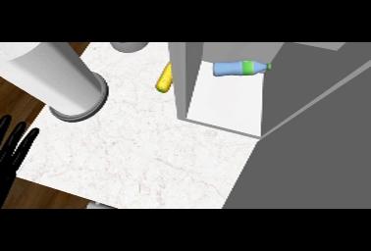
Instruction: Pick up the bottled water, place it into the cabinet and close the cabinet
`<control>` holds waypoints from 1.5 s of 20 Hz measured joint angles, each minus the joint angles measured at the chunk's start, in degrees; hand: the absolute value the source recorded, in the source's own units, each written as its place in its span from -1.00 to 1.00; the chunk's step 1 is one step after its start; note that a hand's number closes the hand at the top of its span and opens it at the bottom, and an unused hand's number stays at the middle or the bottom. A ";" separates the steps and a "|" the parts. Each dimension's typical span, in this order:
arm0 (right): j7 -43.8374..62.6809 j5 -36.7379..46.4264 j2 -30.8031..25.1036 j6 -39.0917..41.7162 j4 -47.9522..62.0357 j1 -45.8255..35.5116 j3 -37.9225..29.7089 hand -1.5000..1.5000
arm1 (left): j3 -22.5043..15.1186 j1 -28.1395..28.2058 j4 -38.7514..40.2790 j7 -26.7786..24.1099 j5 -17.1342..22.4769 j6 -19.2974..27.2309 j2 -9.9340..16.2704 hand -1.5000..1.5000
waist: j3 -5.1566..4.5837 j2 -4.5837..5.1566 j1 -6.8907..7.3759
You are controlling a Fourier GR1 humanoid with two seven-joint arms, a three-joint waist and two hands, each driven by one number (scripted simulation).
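Head view: bottled water (241, 68) lies on its side inside the open cabinet (225, 105), at 1 o'clock, free of any hand. Left hand (16, 144) rests at 9 o'clock, fingers straight, empty. Right hand unseen. Risk: cabinet door (319, 142) swung hard may jolt the bottle rolling; yellow object (165, 78) beside the cabinet wall on counter (138, 152).

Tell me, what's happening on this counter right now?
A robot is putting a water bottle away. The blue bottled water already lies on its side inside the white cabinet, whose grey door stands open, so closing it remains. The left hand rests open at the left edge, holding nothing; the right hand isn't in view. A yellow item lies on the marble counter beside the cabinet.
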 measured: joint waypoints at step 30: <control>3.21 -5.11 2.54 2.62 1.88 -4.22 -1.91 1.00 | 2.17 -2.43 1.40 0.81 2.07 -3.44 1.78 -1.00 | 0.15 2.99 2.36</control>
